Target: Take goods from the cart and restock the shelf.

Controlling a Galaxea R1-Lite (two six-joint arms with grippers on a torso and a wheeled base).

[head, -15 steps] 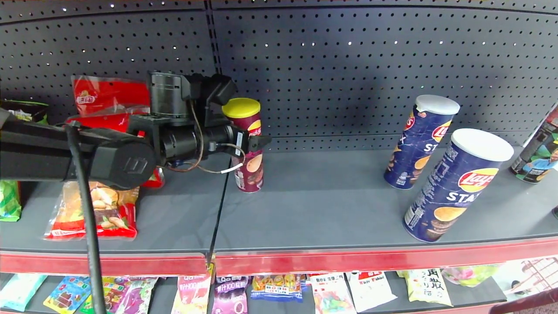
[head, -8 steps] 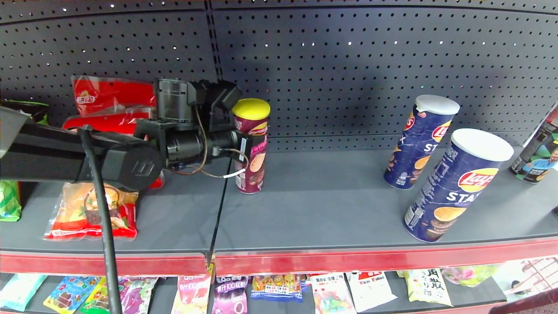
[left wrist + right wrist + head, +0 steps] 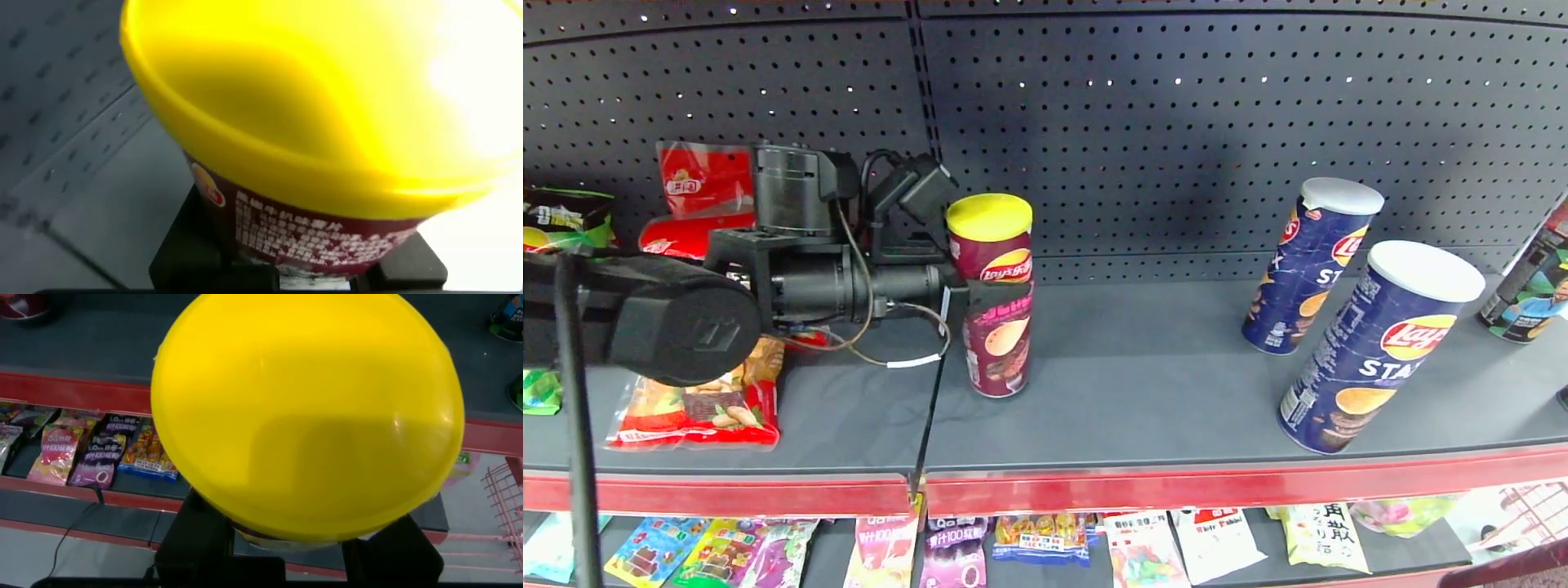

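A maroon chip can with a yellow lid (image 3: pixel 1001 327) stands upright on the grey shelf (image 3: pixel 1143 384), just right of the panel seam. My left gripper (image 3: pixel 970 298) comes in from the left and is shut on the can's middle; in the left wrist view its black fingers (image 3: pixel 184 253) flank the can (image 3: pixel 327 229) below the lid. Whether the can's base touches the shelf I cannot tell. In the right wrist view my right gripper (image 3: pixel 294 555) is shut on a second yellow-lidded can (image 3: pixel 306 408), held out in front of the shelf's red edge.
Two blue chip cans (image 3: pixel 1311 265) (image 3: pixel 1380 347) lean at the right, and another can (image 3: pixel 1531 286) sits at the far right. Peanut bags (image 3: pixel 698 408) and a red bag (image 3: pixel 698 188) lie at the left. Bare shelf lies between the maroon and blue cans. Candy packs (image 3: pixel 1037 539) fill the shelf below.
My left arm has drawn the maroon can from near the back panel toward the shelf's front and slightly right. The blue cans have not moved.
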